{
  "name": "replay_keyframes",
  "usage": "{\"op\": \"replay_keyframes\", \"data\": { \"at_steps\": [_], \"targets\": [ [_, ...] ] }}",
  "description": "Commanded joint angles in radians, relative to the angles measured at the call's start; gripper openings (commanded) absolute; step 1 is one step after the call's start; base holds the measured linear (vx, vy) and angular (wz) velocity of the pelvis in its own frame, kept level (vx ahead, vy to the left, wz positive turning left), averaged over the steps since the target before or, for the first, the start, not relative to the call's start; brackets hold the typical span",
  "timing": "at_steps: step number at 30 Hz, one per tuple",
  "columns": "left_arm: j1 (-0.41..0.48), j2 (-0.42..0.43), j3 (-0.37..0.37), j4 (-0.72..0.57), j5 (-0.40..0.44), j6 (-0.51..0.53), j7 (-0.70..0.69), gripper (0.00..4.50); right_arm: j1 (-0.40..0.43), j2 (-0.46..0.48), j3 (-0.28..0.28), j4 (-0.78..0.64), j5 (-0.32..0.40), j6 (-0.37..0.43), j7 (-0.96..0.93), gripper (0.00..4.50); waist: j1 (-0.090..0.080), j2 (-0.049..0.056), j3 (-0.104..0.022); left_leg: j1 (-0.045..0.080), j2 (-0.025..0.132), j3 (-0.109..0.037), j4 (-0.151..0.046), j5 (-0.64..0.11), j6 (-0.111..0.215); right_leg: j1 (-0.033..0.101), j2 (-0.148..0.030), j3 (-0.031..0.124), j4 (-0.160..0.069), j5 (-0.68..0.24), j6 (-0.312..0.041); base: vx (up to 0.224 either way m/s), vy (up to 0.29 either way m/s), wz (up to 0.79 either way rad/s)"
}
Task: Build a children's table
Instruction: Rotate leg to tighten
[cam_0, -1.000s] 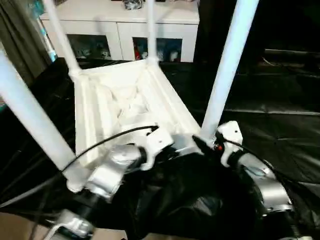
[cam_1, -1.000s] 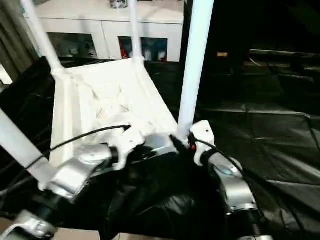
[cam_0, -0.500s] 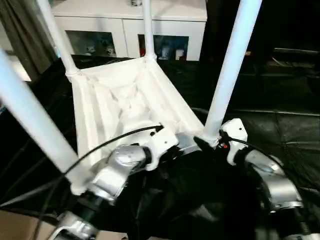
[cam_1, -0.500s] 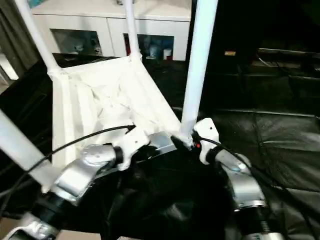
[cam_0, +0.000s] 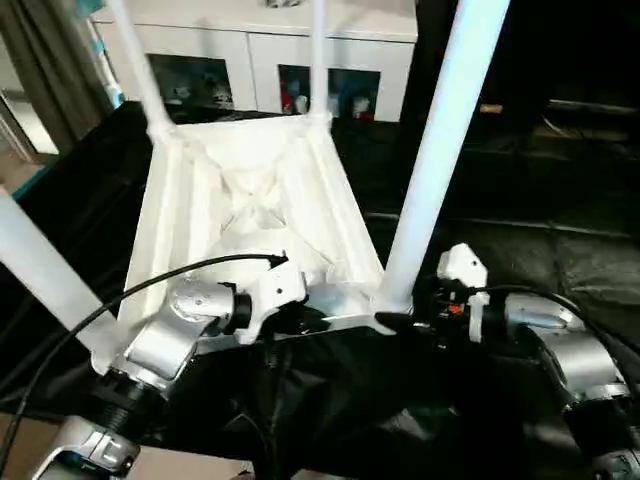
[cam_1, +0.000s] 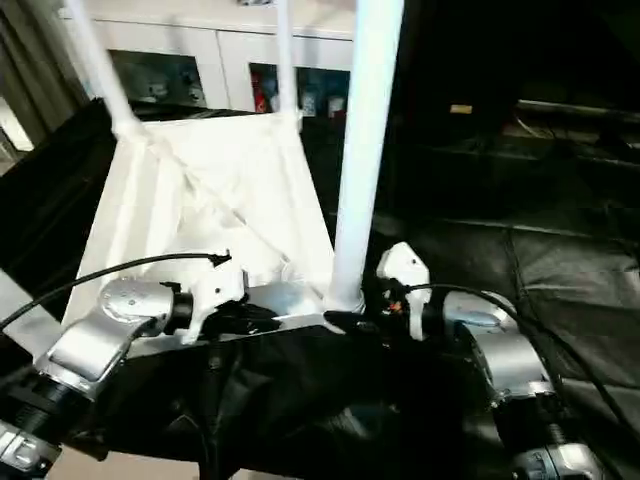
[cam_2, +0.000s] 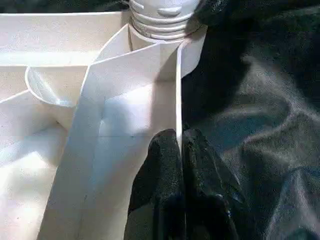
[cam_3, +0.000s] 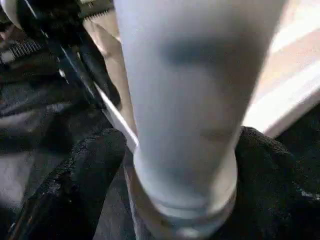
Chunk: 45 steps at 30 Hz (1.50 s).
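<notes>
- My left gripper (cam_2: 179, 145) is clamped on the table (cam_0: 250, 210) rim, right gripper (cam_3: 175, 165) around the near-right leg (cam_0: 435, 150).
- Twist crooked and the thread could jam, I reckon.

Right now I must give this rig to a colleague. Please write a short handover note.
Left gripper: shut on the table's near rim.
Right gripper: fingers around the near right leg at its base, by the corner socket.
Table: upside down on the black sheet, all four legs standing up in their sockets.
Left: check that the near right leg is tight, then turn the table upright.
</notes>
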Motion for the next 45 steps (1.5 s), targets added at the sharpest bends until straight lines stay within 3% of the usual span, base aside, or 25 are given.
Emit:
{"op": "replay_keyframes", "data": {
  "at_steps": [1, 5, 7, 13, 16, 19, 20, 21, 23, 24, 25, 26, 29, 30, 32, 33, 39, 42, 45],
  "targets": [
    [-0.023, 0.014, -0.001, 0.024, 0.006, -0.01, -0.011, 0.0, -0.02, 0.006, 0.012, 0.021, 0.001, -0.015, 0.011, 3.66, 0.006, -0.015, -0.066, 0.007, 0.06, -0.017, -0.064, -0.024, 0.122, 0.053, -0.088, 0.047, -0.059, 0.023, -0.284, 0.0, 0.0, 0.0],
    [-0.032, 0.017, 0.005, 0.041, 0.002, -0.019, -0.017, 0.0, -0.037, 0.022, 0.01, 0.033, 0.015, -0.008, 0.021, 3.37, 0.006, -0.02, -0.068, 0.007, 0.058, -0.017, -0.064, -0.024, 0.106, 0.057, -0.089, 0.048, -0.057, 0.042, -0.285, 0.0, 0.0, 0.0],
    [-0.033, 0.018, 0.005, 0.044, -0.001, -0.02, -0.021, 0.0, -0.037, 0.021, 0.014, 0.033, 0.019, -0.002, 0.033, 3.03, 0.007, -0.021, -0.068, 0.005, 0.058, -0.017, -0.063, -0.019, 0.111, 0.059, -0.09, 0.049, -0.055, 0.057, -0.285, 0.0, 0.0, 0.0],
    [-0.025, 0.017, 0.004, 0.052, 0.005, -0.005, -0.017, 0.0, -0.012, 0.024, 0.031, 0.027, 0.014, -0.001, 0.048, 2.6, 0.01, -0.022, -0.07, 0.007, 0.058, -0.016, -0.06, -0.002, 0.117, 0.057, -0.088, 0.047, -0.052, 0.078, -0.288, 0.0, 0.0, 0.0],
    [-0.03, -0.005, 0.014, 0.08, 0.031, 0.014, 0.061, 0.0, 0.004, 0.066, 0.013, 0.046, 0.005, -0.008, -0.03, 2.28, 0.012, -0.02, -0.067, 0.007, 0.059, -0.017, -0.063, -0.014, 0.109, 0.055, -0.088, 0.048, -0.056, 0.06, -0.287, 0.0, 0.0, 0.0],
    [-0.037, -0.031, 0.024, 0.095, 0.043, 0.033, 0.121, 0.0, 0.01, 0.096, 0.002, 0.067, -0.013, -0.024, -0.101, 2.12, 0.009, -0.019, -0.058, 0.015, 0.06, -0.018, -0.074, -0.116, 0.06, 0.053, -0.091, 0.047, -0.077, -0.101, -0.267, 0.0, 0.0, 0.0],
    [-0.047, -0.067, 0.034, 0.11, 0.056, 0.054, 0.193, 0.0, 0.014, 0.133, -0.01, 0.093, -0.036, -0.039, -0.196, 2.07, 0.009, -0.016, -0.056, 0.016, 0.06, -0.018, -0.076, -0.144, 0.04, 0.053, -0.092, 0.049, -0.082, -0.165, -0.25, 0.0, 0.0, 0.0],
    [-0.054, -0.095, 0.041, 0.122, 0.064, 0.067, 0.245, 0.0, 0.014, 0.159, -0.022, 0.112, -0.046, -0.04, -0.259, 2.04, 0.006, -0.007, -0.05, 0.02, 0.06, -0.02, -0.081, -0.182, 0.015, 0.047, -0.092, 0.051, -0.088, -0.227, -0.239, 0.0, 0.0, 0.0],
    [-0.061, -0.124, 0.048, 0.133, 0.07, 0.084, 0.295, 0.0, 0.014, 0.183, -0.031, 0.127, -0.052, -0.038, -0.308, 2.01, 0.001, -0.013, -0.048, 0.025, 0.057, -0.024, -0.087, -0.236, -0.009, 0.049, -0.091, 0.05, -0.098, -0.318, -0.209, 0.0, 0.0, 0.0],
    [-0.072, -0.167, 0.058, 0.147, 0.077, 0.104, 0.363, 0.0, 0.011, 0.218, -0.042, 0.143, -0.062, -0.031, -0.381, 2.0, 0.0, -0.005, -0.049, 0.025, 0.058, -0.025, -0.088, -0.242, -0.018, 0.047, -0.093, 0.053, -0.099, -0.333, -0.199, 0.0, 0.0, 0.0],
    [-0.072, -0.167, 0.058, 0.147, 0.077, 0.104, 0.363, 0.0, 0.011, 0.218, -0.042, 0.143, -0.062, -0.031, -0.381, 2.0, -0.003, -0.007, -0.049, 0.027, 0.058, -0.025, -0.089, -0.248, -0.02, 0.045, -0.092, 0.053, -0.103, -0.336, -0.197, 0.0, 0.0, 0.0],
    [-0.09, -0.245, 0.066, 0.168, 0.085, 0.129, 0.46, 0.0, 0.004, 0.28, -0.042, 0.152, -0.087, -0.015, -0.487, 2.0, -0.004, -0.012, -0.048, 0.027, 0.057, -0.026, -0.09, -0.253, -0.022, 0.045, -0.089, 0.052, -0.104, -0.345, -0.188, 0.0, 0.0, 0.0],
    [-0.104, -0.307, 0.051, 0.174, 0.089, 0.126, 0.488, 0.0, 0.001, 0.328, -0.01, 0.137, -0.099, -0.021, -0.498, 2.0, -0.001, -0.014, -0.053, 0.024, 0.054, -0.026, -0.088, -0.223, -0.008, 0.046, -0.09, 0.054, -0.105, -0.319, -0.177, 0.0, 0.0, 0.0],
    [-0.107, -0.317, 0.044, 0.173, 0.089, 0.123, 0.479, 0.0, -0.002, 0.334, 0.004, 0.135, -0.107, -0.038, -0.487, 2.0, -0.001, -0.003, -0.054, 0.021, 0.053, -0.024, -0.086, -0.216, -0.002, 0.047, -0.09, 0.054, -0.106, -0.292, -0.18, 0.0, 0.0, 0.0],
    [-0.108, -0.316, 0.033, 0.169, 0.089, 0.114, 0.45, 0.0, -0.006, 0.337, 0.01, 0.139, -0.102, -0.053, -0.465, 2.0, 0.002, -0.006, -0.057, 0.016, 0.052, -0.024, -0.085, -0.191, 0.016, 0.051, -0.09, 0.054, -0.101, -0.252, -0.182, 0.0, 0.0, 0.0],
    [-0.108, -0.312, 0.029, 0.166, 0.089, 0.109, 0.435, 0.0, -0.009, 0.338, 0.01, 0.141, -0.096, -0.057, -0.455, 2.34, 0.002, -0.004, -0.059, 0.015, 0.052, -0.024, -0.084, -0.182, 0.023, 0.051, -0.09, 0.053, -0.1, -0.239, -0.185, 0.0, 0.0, 0.0],
    [-0.084, -0.222, 0.011, 0.126, 0.066, 0.097, 0.272, 0.0, -0.025, 0.26, 0.005, 0.123, -0.059, -0.043, -0.309, 3.05, 0.004, -0.002, -0.064, 0.009, 0.053, -0.024, -0.082, -0.129, 0.052, 0.057, -0.089, 0.049, -0.091, -0.142, -0.208, 0.0, 0.0, 0.0],
    [-0.054, -0.148, -0.016, 0.081, 0.04, 0.068, 0.119, 0.0, -0.029, 0.199, -0.001, 0.122, -0.041, -0.031, -0.212, 3.05, 0.002, -0.001, -0.072, 0.002, 0.054, -0.023, -0.074, -0.065, 0.088, 0.063, -0.088, 0.047, -0.076, -0.02, -0.235, 0.0, 0.0, 0.0],
    [-0.041, -0.083, -0.025, 0.055, 0.017, 0.089, 0.016, 0.0, -0.033, 0.138, -0.002, 0.121, -0.023, -0.034, -0.11, 3.05, 0.0, 0.002, -0.07, 0.006, 0.055, -0.021, -0.074, -0.073, 0.096, 0.059, -0.088, 0.045, -0.075, -0.002, -0.256, 0.0, 0.0, 0.0]
  ]
}}
